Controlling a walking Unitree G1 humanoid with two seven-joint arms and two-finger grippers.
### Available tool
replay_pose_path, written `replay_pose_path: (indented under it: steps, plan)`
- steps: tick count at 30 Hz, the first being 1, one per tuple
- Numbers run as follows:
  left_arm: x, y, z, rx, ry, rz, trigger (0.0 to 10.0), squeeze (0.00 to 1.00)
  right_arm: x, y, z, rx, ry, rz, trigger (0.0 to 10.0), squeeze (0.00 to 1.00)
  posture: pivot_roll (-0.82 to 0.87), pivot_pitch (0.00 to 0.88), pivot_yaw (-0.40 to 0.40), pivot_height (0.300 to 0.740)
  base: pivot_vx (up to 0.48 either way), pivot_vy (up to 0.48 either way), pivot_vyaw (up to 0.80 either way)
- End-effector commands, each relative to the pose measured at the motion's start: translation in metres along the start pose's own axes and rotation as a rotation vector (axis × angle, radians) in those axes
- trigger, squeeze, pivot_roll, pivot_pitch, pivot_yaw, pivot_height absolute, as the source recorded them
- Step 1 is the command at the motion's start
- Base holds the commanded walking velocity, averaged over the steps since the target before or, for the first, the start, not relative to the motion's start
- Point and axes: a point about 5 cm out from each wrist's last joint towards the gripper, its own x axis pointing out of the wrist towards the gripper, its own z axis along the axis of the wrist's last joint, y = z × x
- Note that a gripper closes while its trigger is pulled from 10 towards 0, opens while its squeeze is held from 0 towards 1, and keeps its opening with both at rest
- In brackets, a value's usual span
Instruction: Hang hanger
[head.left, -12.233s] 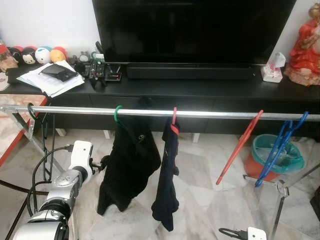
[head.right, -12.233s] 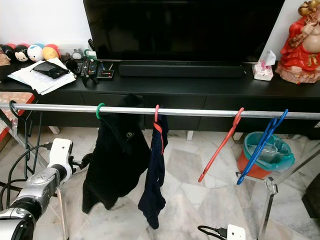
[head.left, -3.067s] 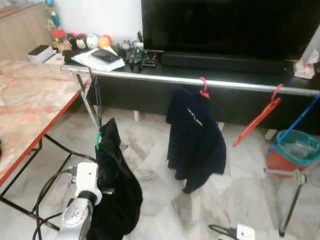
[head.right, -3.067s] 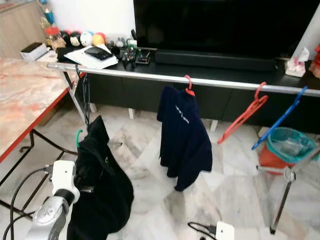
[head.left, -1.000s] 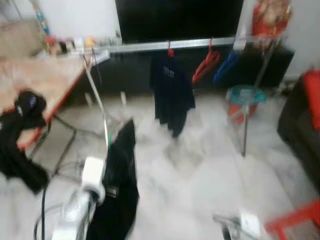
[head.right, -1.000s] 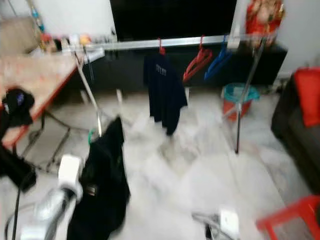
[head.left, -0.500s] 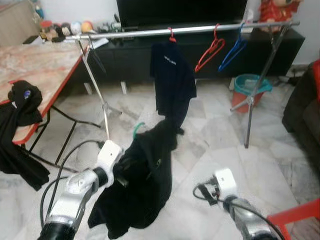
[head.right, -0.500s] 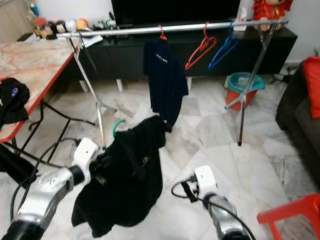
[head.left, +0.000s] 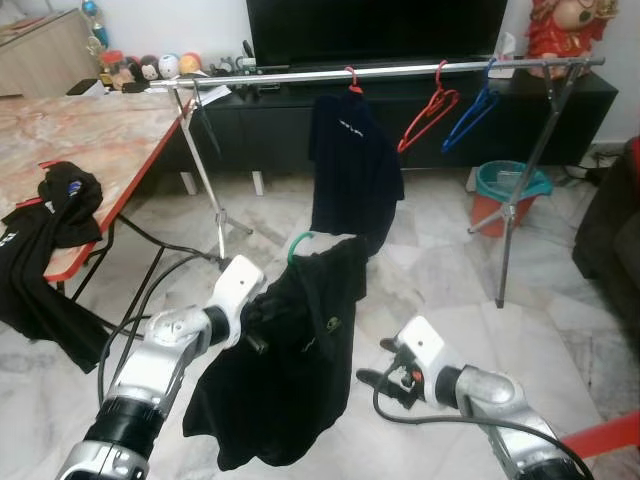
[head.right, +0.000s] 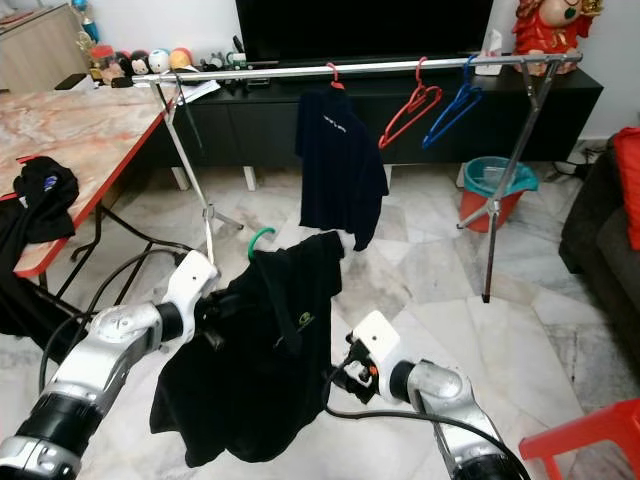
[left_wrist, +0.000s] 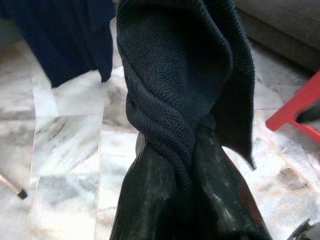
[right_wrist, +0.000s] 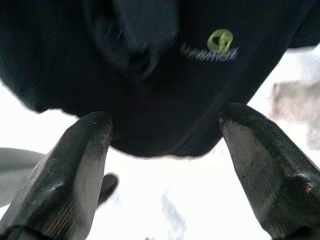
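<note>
The green hanger (head.left: 303, 241) with its black shirt (head.left: 290, 370) is off the rail (head.left: 380, 71), gripped by the left gripper (head.left: 252, 335) well below and before it. The right gripper (head.left: 372, 378) is now raised beside the shirt, fingers spread.

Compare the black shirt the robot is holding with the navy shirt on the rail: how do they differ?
The black shirt is off the rail, clamped in the left gripper; the navy shirt hangs from the rail. The black shirt's hanger hook is green, the navy shirt's red. Both are dark tops on hangers.
</note>
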Motion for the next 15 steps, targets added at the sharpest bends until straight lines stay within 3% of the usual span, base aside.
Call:
replay_pose_path:
  steps: [1,2,8,15]
  plan:
    - [0.000,0.006,0.007,0.011,-0.003,0.025,10.0,0.00,-0.001,0.000,0.005,-0.023,0.001,-0.012,10.0,0.03,0.02,0.000,0.066,0.740,0.000,0.000,0.00]
    - [0.003,0.006,0.009,0.005,0.002,0.029,10.0,0.00,0.000,0.002,0.006,-0.023,-0.008,-0.005,10.0,1.00,0.02,0.000,0.065,0.740,0.000,0.000,0.00]
    - [0.013,0.007,0.017,-0.038,0.004,0.055,10.0,0.00,0.002,-0.001,0.017,0.008,-0.071,-0.044,10.0,1.00,0.02,0.000,0.057,0.740,0.000,0.000,0.00]
    - [0.020,0.007,0.026,-0.071,0.018,0.053,10.0,0.00,0.005,-0.003,0.019,0.010,-0.071,-0.063,10.0,1.00,0.02,0.000,0.046,0.740,0.000,0.000,0.00]
